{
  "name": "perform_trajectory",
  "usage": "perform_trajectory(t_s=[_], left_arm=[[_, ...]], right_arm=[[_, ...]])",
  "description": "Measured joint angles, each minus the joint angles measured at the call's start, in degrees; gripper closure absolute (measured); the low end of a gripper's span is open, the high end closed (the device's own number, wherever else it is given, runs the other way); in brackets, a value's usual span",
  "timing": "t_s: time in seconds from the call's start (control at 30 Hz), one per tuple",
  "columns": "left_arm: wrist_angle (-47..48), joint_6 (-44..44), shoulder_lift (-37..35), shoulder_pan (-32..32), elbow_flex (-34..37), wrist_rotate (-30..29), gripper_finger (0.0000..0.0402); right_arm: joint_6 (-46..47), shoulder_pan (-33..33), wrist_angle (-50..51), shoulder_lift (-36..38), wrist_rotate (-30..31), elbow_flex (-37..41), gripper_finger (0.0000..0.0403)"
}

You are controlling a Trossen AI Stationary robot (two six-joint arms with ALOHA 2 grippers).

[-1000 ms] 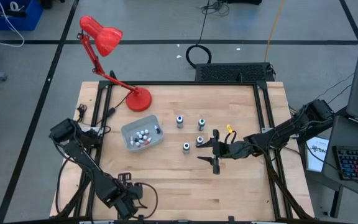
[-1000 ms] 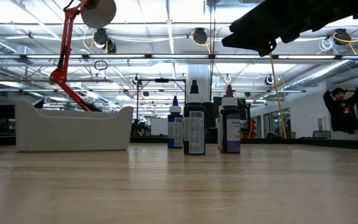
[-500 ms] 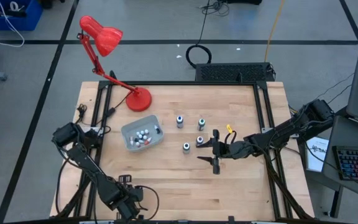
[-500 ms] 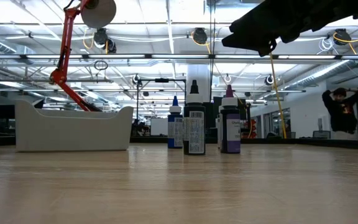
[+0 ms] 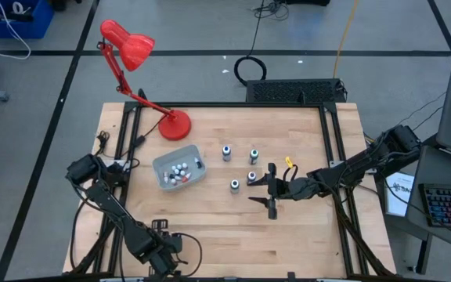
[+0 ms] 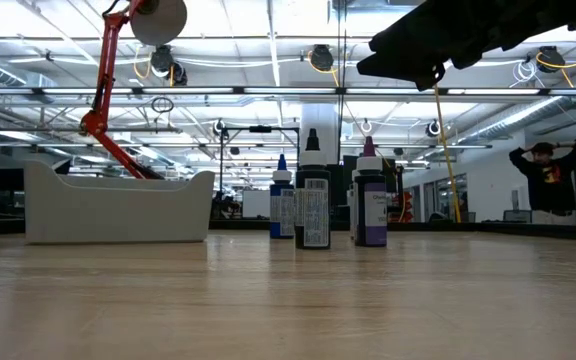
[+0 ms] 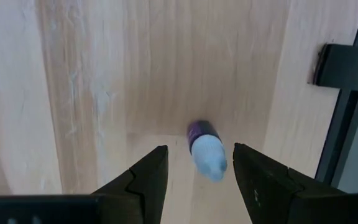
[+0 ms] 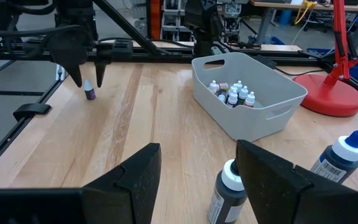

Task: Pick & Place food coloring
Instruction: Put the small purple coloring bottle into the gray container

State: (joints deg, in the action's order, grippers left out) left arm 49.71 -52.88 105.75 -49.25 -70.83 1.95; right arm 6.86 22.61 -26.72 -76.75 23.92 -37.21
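Note:
A tiny food coloring bottle [image 7: 205, 149], purple with a white cap, stands upright on the wooden table near its front left corner. My left gripper [image 7: 199, 171] points straight down over it, open, one finger on each side of the cap without touching; the right wrist view shows the same gripper [image 8: 87, 79] and bottle [image 8: 90, 93]. Several more tiny bottles lie in the grey tray [image 5: 178, 167]. Several larger bottles [image 5: 234, 185] stand upright at mid-table. My right gripper [image 5: 255, 189] hovers open above them, high over the table [image 6: 408, 55].
A red desk lamp [image 5: 174, 124] stands on its base at the far left of the table, behind the tray [image 8: 247, 93]. The black frame rail [image 7: 347, 68] runs close beside my left gripper. A person [image 6: 548, 175] stands in the room far behind the table.

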Motion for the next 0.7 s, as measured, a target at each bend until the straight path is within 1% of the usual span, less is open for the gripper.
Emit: perform_trajectory(t_s=[0.13, 0.2, 0.3, 0.47, 0.53, 0.7], left_arm=[[-0.3, -0.5, 0.0, 0.0, 0.0, -0.4, 0.0222], [-0.3, -0.8, 0.0, 0.0, 0.0, -0.3, 0.0232], [-0.6, -0.8, 0.0, 0.0, 0.0, -0.2, 0.0263], [-1.3, -0.8, 0.0, 0.1, 0.0, -0.1, 0.0329], [-1.8, 0.7, 0.0, 0.4, -0.1, 0.0, 0.0350], [-2.5, 5.1, 0.0, 1.1, -0.1, 0.1, 0.0351]], right_arm=[[0.0, 0.0, 0.0, 0.0, 0.0, 0.0, 0.0206], [0.0, 0.0, 0.0, 0.0, 0.0, 0.0, 0.0206], [0.0, 0.0, 0.0, 0.0, 0.0, 0.0, 0.0206], [0.0, 0.0, 0.0, 0.0, 0.0, 0.0, 0.0206], [0.0, 0.0, 0.0, 0.0, 0.0, 0.0, 0.0206], [0.6, 0.0, 0.0, 0.0, 0.0, 0.0, 0.0206]])
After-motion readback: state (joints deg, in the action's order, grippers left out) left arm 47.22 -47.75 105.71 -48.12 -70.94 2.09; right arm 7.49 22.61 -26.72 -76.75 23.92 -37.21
